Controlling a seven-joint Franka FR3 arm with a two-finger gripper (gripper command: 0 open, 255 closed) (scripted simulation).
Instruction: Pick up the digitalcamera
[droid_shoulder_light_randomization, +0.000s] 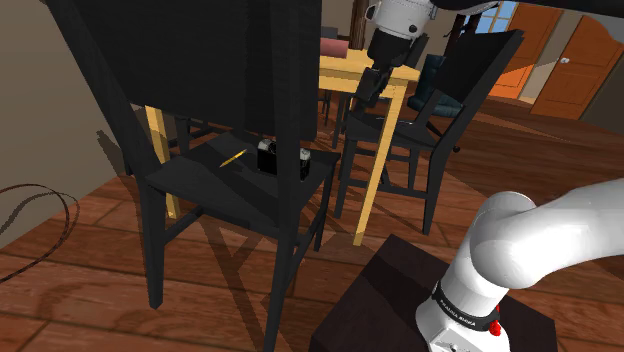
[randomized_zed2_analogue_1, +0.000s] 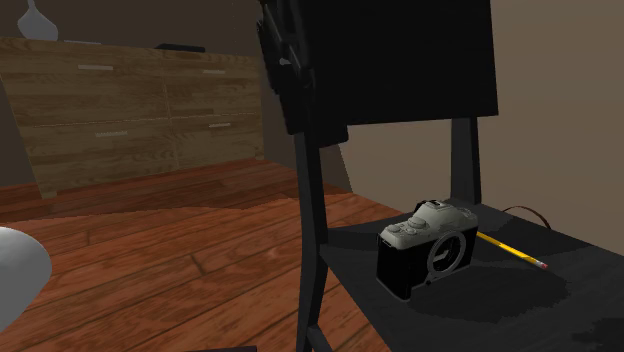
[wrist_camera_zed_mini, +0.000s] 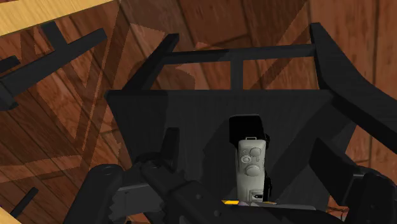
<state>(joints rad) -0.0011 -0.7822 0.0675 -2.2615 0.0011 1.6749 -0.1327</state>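
The digital camera (droid_shoulder_light_randomization: 268, 157), black with a grey top, stands upright on the seat of a black chair (droid_shoulder_light_randomization: 215, 185). In the second exterior view the camera (randomized_zed2_analogue_1: 430, 248) sits near the seat's (randomized_zed2_analogue_1: 560, 300) edge, with a yellow pencil (randomized_zed2_analogue_1: 510, 250) lying just behind it. My gripper (droid_shoulder_light_randomization: 372, 88) hangs well above the seat, off toward the shoulder view's right, by the yellow table. In the wrist view the camera (wrist_camera_zed_mini: 251, 167) lies far below, between my spread fingers (wrist_camera_zed_mini: 168, 149). The gripper (wrist_camera_zed_mini: 245, 141) is open and holds nothing.
The chair's tall backrest (droid_shoulder_light_randomization: 200, 60) rises in the shoulder view's foreground. A yellow table (droid_shoulder_light_randomization: 355, 75) and a second black chair (droid_shoulder_light_randomization: 400, 125) stand behind. My stand (droid_shoulder_light_randomization: 400, 290) is at lower right. A wooden dresser (randomized_zed2_analogue_1: 130, 110) lines the wall, and a cable (droid_shoulder_light_randomization: 40, 200) loops on the floor.
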